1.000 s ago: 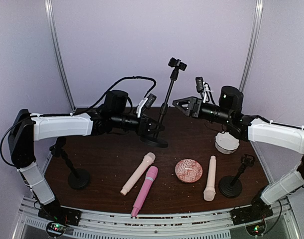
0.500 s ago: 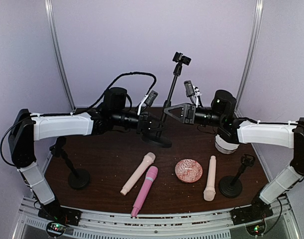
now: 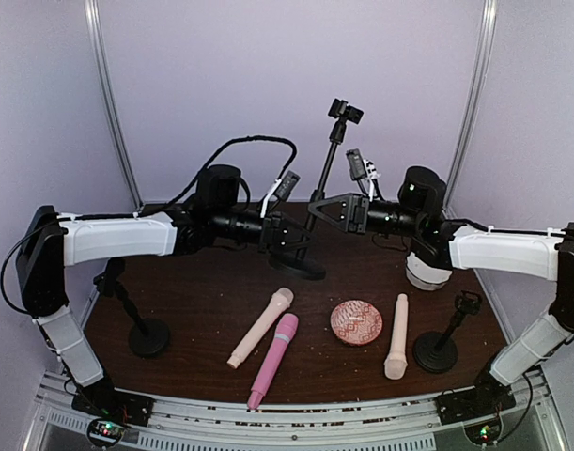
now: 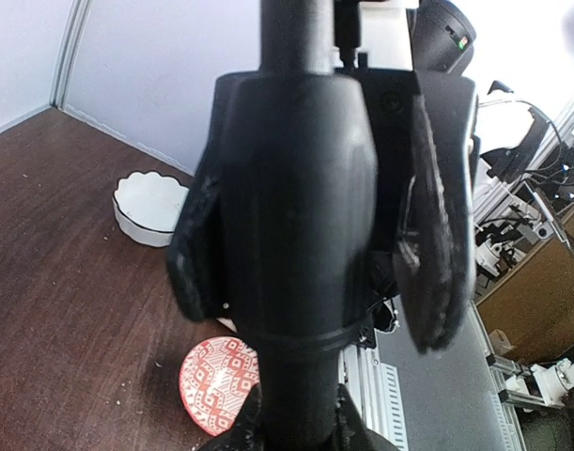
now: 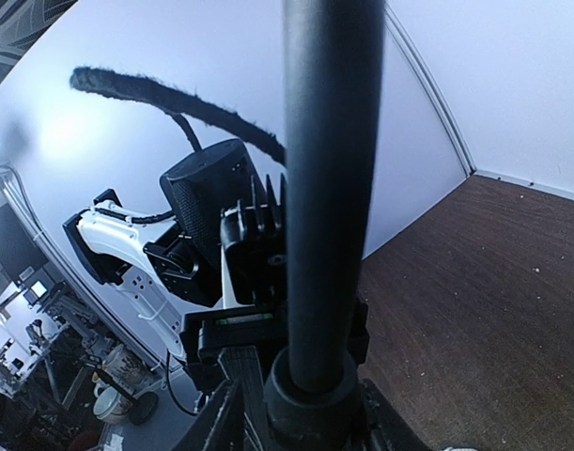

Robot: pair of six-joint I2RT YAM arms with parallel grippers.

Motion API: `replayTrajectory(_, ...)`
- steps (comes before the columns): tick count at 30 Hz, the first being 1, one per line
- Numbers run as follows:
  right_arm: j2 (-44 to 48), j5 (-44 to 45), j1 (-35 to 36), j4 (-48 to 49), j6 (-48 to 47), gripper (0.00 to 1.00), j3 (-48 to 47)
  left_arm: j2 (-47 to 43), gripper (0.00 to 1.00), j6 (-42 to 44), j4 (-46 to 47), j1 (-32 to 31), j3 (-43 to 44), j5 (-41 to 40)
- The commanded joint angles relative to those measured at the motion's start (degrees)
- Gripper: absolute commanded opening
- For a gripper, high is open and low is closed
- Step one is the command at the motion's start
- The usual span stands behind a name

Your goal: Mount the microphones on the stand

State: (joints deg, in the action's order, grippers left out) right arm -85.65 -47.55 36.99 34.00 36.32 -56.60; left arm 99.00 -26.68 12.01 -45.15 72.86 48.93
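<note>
The tall black stand (image 3: 324,178) rises from its round base at the back centre, with a clip on top. My left gripper (image 3: 292,241) is shut on its lower pole (image 4: 296,376), the fingers hugging both sides. Higher up, my right gripper (image 3: 320,208) is closing on the pole at a collar (image 5: 315,395). Three microphones lie on the brown table in front: a cream one (image 3: 261,326), a pink one (image 3: 273,359) beside it, and another cream one (image 3: 396,335) to the right. Neither gripper touches them.
A round patterned pink dish (image 3: 356,322) lies between the microphones, also seen in the left wrist view (image 4: 211,381). A white scalloped bowl (image 3: 427,271) sits at the back right. Two short black stands rise near the left (image 3: 136,319) and right (image 3: 446,343) table edges.
My right gripper has swung left from beside the stand and is closing round its pole. The stand's top has shifted slightly right and up. The left gripper keeps its hold.
</note>
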Motion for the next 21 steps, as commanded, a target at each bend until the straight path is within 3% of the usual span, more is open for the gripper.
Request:
replayTrajectory(1, 0.4, -0.3, 0.1, 1.9, 1.3, 0.34, -1.5, 0.1, 0.00, 0.9, 4.6, -0.3, 3.2, 1.4)
replayTrajectory(6, -1.3, -1.1, -0.3, 8.0, 5.7, 0.26, -0.6, 0.1, 0.00, 1.1, 4.3, -0.3, 3.3, 1.4)
replayTrajectory(9, -1.1, 1.1, -0.3, 6.4, 4.5, 0.08, -0.9, 0.1, 0.00, 1.3, 4.0, -0.3, 3.4, 1.1)
replayTrajectory(11, -0.4, 4.3, -0.1, 1.6, 1.5, 0.00, -1.5, -0.1, 0.00, 1.9, 2.9, -0.3, 3.5, -0.4)
replayTrajectory(13, 1.2, 10.7, 0.9, -7.0, -4.5, 0.00, -2.6, -0.6, 0.00, 2.8, 1.0, -0.3, 3.3, -4.3)
replayTrajectory(15, 2.9, 20.1, 3.1, -17.5, -12.2, 0.00, -4.4, -1.3, 0.00, 2.4, -3.3, -0.3, 3.5, -13.4)
replayTrajectory(18, 4.5, 26.4, 5.2, -22.3, -17.8, 0.00, -4.7, -1.6, 0.02, 2.8, -7.8, -0.3, 4.7, -20.1)
replayTrajectory(21, 5.2, 29.4, 5.1, -21.6, -18.4, 0.00, -3.4, -2.6, 0.43, 4.2, -10.1, -0.3, 4.9, -25.2)
